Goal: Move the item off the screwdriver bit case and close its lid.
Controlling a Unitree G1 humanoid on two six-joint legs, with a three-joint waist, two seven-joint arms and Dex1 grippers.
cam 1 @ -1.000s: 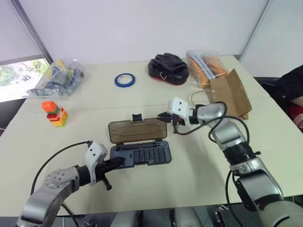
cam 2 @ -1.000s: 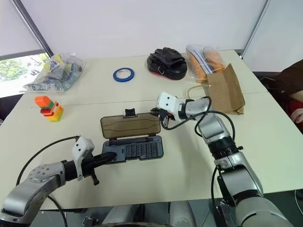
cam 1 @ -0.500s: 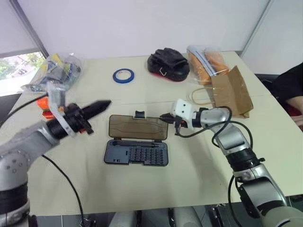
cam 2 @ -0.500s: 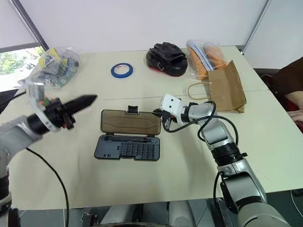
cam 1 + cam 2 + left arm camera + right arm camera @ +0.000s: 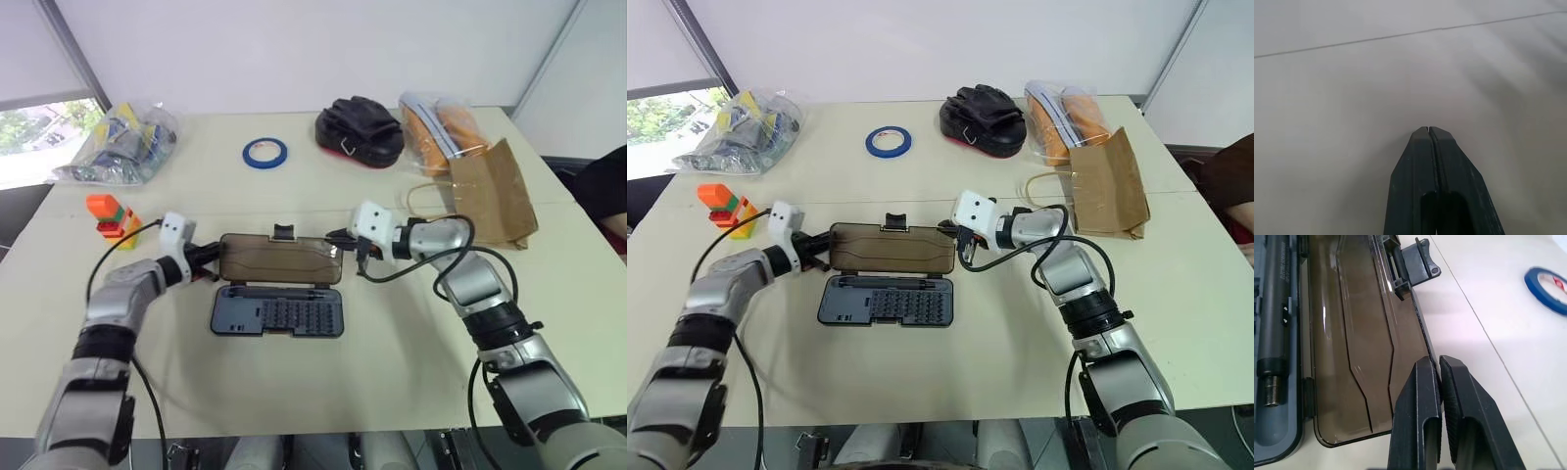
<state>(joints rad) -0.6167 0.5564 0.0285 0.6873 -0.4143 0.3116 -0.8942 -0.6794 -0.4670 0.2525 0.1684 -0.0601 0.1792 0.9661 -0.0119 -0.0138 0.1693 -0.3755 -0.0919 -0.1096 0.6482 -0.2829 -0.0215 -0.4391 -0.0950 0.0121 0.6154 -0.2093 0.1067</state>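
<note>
Both claws, left [image 5: 209, 264] and right [image 5: 338, 238], are closed; we should lift the lid [image 5: 280, 260], mid-frame, evenly onto the case [image 5: 278, 313].

The screwdriver bit case [image 5: 277, 313] is lying open mid-table, its lid [image 5: 280, 260] standing raised at its back edge. The item [image 5: 497, 194] is sitting well apart, far right.

A roll of blue tape [image 5: 265, 152] lies upper centre on the cream table [image 5: 294, 382]. A black glove pile [image 5: 359, 121] sits to its right, beside a clear bag of orange items [image 5: 438, 129]. Upper left rests another clear bag [image 5: 122, 145]; below it, stacked coloured blocks [image 5: 110, 215].
</note>
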